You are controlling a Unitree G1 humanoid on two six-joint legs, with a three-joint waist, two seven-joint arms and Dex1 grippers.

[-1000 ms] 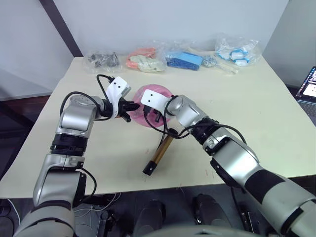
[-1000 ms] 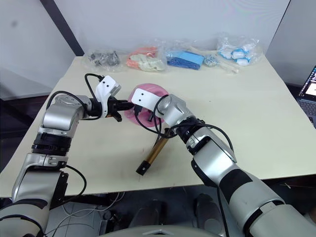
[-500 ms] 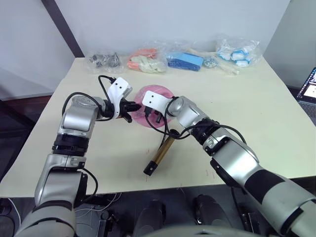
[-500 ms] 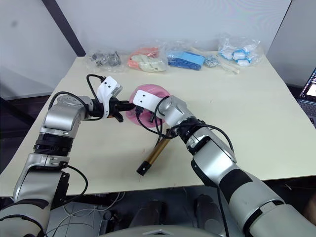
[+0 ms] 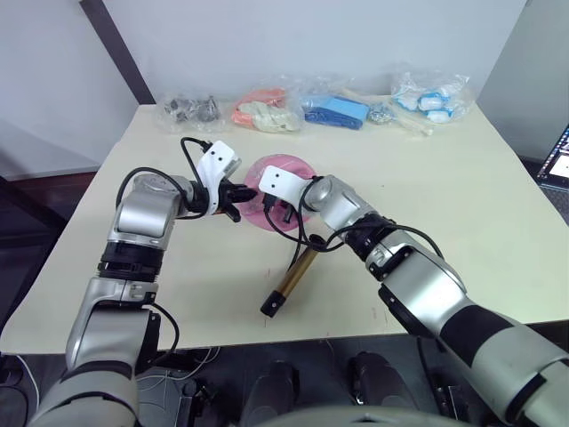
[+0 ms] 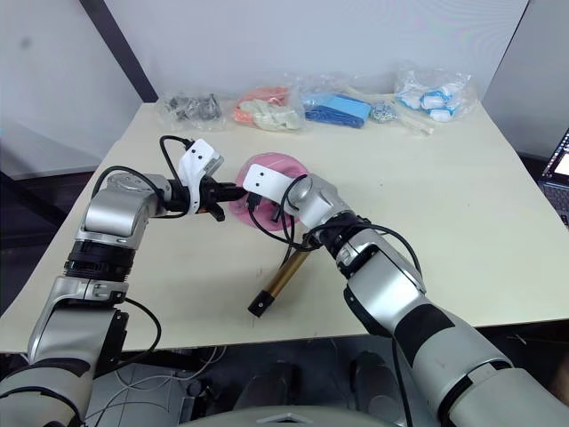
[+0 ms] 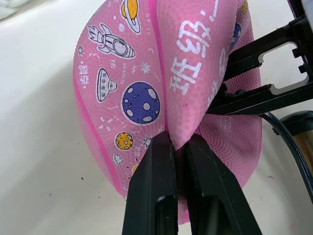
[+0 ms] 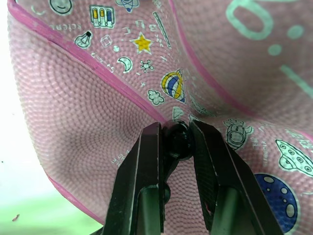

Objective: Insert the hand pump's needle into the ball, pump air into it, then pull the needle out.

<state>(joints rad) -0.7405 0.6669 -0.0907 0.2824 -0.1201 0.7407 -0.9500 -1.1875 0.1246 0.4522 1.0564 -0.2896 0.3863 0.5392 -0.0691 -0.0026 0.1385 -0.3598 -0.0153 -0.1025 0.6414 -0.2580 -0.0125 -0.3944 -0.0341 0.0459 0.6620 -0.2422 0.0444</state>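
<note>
The ball sags mid-table, pinned from both sides: the left gripper nips a fold of pink rubber to steady it, while the right gripper clamps the needle fitting against the skin, apparently seating it. The hand pump lies idle nearer the table's front edge.

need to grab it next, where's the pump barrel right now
The hand pump lies on the table's near-middle, just in front of the ball, under the right arm.
</note>
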